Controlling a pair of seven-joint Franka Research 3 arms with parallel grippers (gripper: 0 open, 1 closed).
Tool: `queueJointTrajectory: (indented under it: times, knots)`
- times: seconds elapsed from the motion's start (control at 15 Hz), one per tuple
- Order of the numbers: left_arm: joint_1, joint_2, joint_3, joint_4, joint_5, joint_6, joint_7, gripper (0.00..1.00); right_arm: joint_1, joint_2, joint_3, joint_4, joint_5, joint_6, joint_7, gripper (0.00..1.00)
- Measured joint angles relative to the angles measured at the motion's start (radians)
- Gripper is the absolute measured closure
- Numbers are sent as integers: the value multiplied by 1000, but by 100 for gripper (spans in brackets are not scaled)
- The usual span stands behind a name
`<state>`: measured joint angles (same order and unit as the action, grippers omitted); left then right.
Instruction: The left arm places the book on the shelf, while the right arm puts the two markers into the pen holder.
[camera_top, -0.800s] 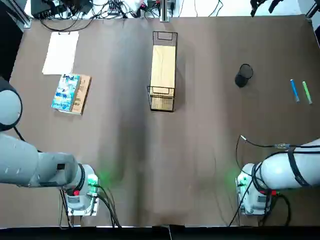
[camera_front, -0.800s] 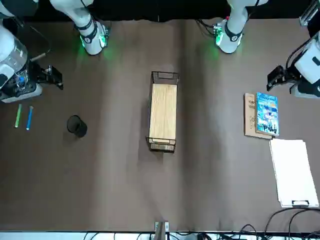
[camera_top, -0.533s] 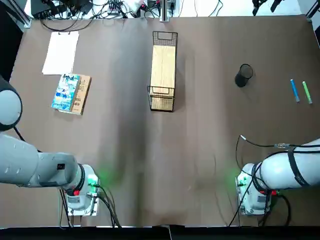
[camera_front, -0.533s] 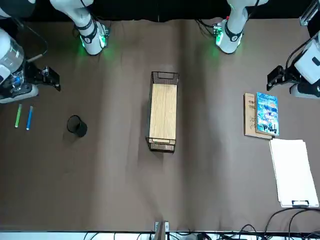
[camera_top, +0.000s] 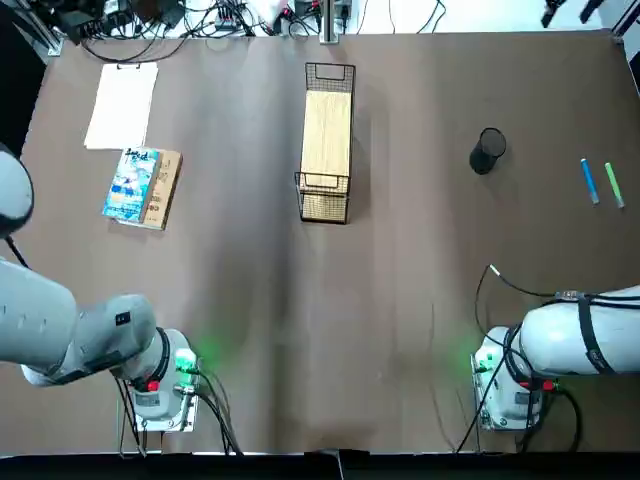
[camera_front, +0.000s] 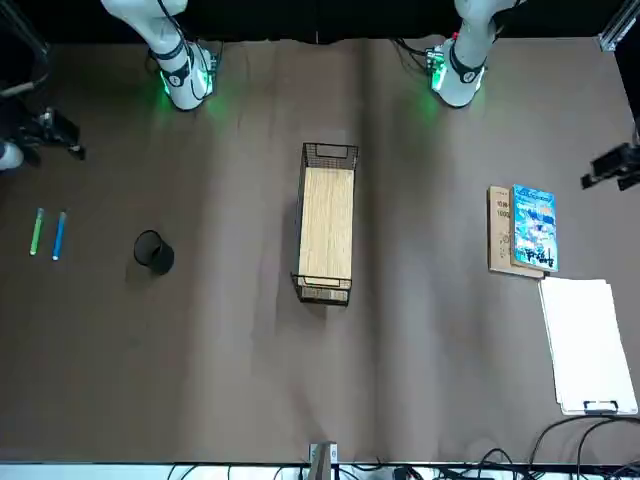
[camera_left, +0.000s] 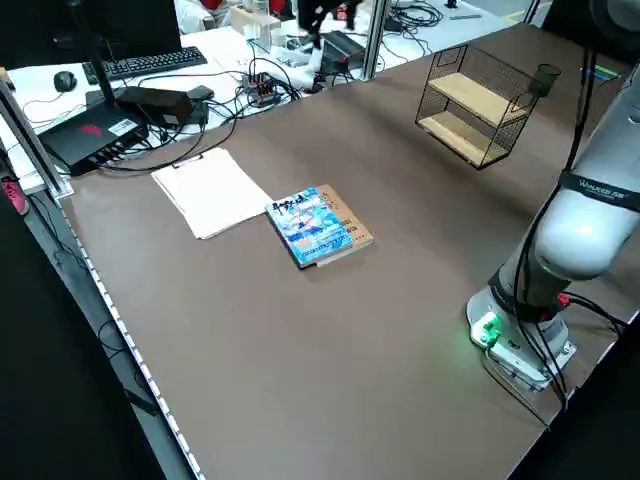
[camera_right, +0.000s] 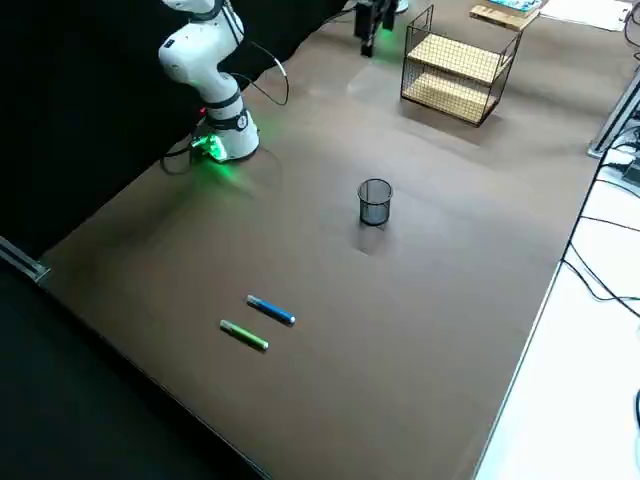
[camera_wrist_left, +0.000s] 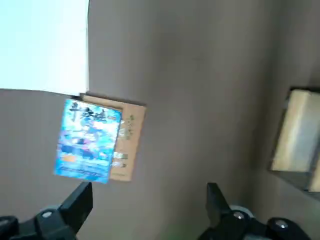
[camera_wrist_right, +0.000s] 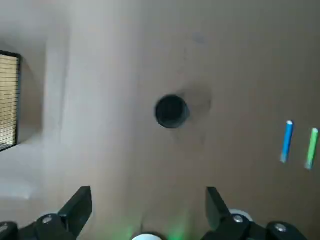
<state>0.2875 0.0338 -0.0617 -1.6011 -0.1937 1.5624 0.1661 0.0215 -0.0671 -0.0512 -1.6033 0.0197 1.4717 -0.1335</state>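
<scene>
Starting out, my left pincer (camera_wrist_left: 150, 212) is spread, empty, lower frame in its wrist view; the book (camera_wrist_left: 87, 140) rests left of centre, overlapping a kraft book (camera_wrist_left: 129, 140). My right pincer (camera_wrist_right: 149, 212), also spread, should next line up over the blue marker (camera_wrist_right: 287, 141), right of frame.

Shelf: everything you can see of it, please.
The shelf is a narrow, oblong rack of black wire mesh, with two light wooden planks, one above the other, seen from the side views. Wire rails rise at both short ends. It stands upright in the upper middle of the table in the top view, long side running away from the robot. Both boards look bare. Only the table touches it; no hand is near.
</scene>
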Motion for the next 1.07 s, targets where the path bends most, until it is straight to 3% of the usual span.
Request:
queueJointTrajectory:
  times: [0.13, 0.47, 0.67, 0.8, 1.07]
  knots:
    - [184, 86, 4, -8, -198, -1, 101, 0, -114, 14, -4, -25, -4, 33, -77, 1]
    - [396, 321, 3, -14, -474, 1, 310, 0, -286, 151, -9, -52, -87, 201, -196, 4]
    - [458, 456, 1, -10, -523, 2, 429, 0, -347, 262, -9, -61, -121, 294, -207, 6]
    - [472, 527, 0, -6, -530, 4, 516, 0, -394, 331, -9, -68, -125, 367, -212, 17]
    - [486, 624, 1, 6, -531, 8, 602, 0, -490, 445, -9, -98, -126, 533, -295, 28]
